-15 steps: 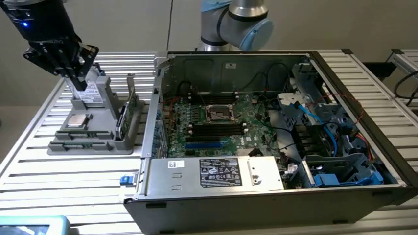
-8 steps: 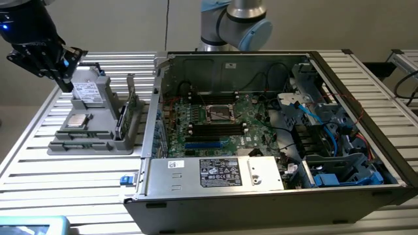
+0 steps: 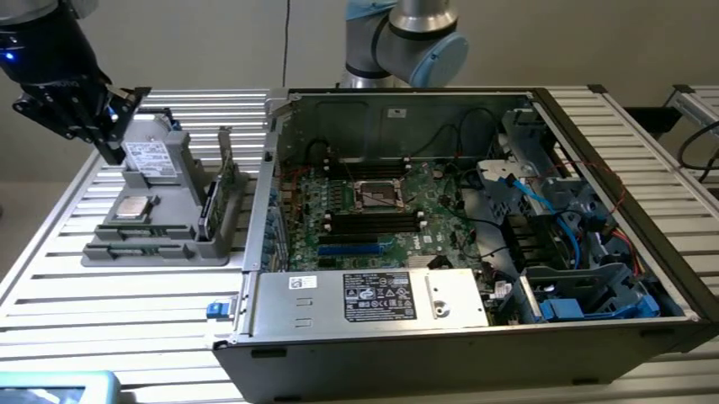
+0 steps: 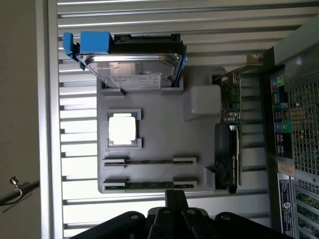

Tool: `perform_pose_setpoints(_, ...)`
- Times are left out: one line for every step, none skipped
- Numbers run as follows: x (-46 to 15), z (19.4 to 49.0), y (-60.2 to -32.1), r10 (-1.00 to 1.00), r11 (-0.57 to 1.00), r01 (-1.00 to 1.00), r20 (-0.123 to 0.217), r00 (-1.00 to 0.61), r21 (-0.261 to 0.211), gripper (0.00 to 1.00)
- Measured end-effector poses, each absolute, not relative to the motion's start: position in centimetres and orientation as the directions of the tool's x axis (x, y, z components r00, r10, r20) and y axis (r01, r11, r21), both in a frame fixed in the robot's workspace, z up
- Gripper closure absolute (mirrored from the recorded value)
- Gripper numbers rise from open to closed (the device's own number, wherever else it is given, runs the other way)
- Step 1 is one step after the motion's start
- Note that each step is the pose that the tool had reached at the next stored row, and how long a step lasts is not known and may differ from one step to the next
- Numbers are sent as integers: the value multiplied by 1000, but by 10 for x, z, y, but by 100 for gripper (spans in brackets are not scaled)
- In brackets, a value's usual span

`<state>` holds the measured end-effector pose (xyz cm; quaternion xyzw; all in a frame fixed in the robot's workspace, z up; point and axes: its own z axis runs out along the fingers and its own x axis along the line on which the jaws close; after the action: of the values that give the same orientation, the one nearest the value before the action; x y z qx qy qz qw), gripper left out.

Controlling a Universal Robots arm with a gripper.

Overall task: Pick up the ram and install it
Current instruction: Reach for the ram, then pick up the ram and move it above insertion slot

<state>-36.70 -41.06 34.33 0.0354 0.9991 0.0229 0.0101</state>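
I hang over a silver slatted metal bench (image 3: 113, 337) (image 4: 149, 20). The largest thing on it is an open black tower computer case (image 3: 450, 362) (image 4: 299, 99), which lies on its side across the middle and right of the exterior view. Inside it are a green motherboard (image 3: 439, 210) with a bare square processor socket (image 3: 380, 195), a silver labelled power-supply box (image 3: 371, 295) along the near wall, and blue cables (image 3: 540, 194) toward the right.

Just beside the case, at the exterior view's left, sits a grey plastic parts tray (image 3: 124, 252) (image 4: 164, 129). My black claw (image 3: 113, 150) (image 4: 175, 195) hangs in the upper left of the exterior view, above the tray. It is clenched with nothing in it and touches nothing.

The far end of the tray holds a silver hard drive (image 3: 146, 156) (image 4: 134, 67) in a blue plastic carrier (image 4: 92, 42). A green expansion card (image 3: 225, 185) (image 4: 232, 104) stands on edge along the side nearest the case. A square silver processor chip (image 3: 135, 206) (image 4: 122, 128) rests in its own pocket mid-tray. The ram (image 4: 149, 185), a slim long dark-green stick, lies edge-up in the slot closest to my claw. A second matching stick (image 4: 149, 161) sits in the parallel slot between the ram and the processor chip.
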Motion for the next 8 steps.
perform_pose_setpoints(-367, 342, -411, 71, 996, 70, -18, -997, 46, 89)
perform_pose_setpoints(-367, 341, -411, 71, 996, 70, -18, -997, 46, 89)
perform_pose_setpoints(-367, 340, -411, 71, 996, 70, -18, -997, 45, 89)
perform_pose_setpoints(-367, 339, -410, 71, 997, 70, -17, -997, 45, 89)
perform_pose_setpoints(-367, 339, -410, 71, 997, 70, -17, -997, 45, 89)
perform_pose_setpoints(-367, 338, -410, 70, 997, 69, -17, -997, 45, 89)
perform_pose_setpoints(-367, 338, -410, 64, 997, 63, -17, -998, 45, 89)
perform_pose_setpoints(-367, 338, -410, 53, 998, 52, -17, -998, 45, 89)
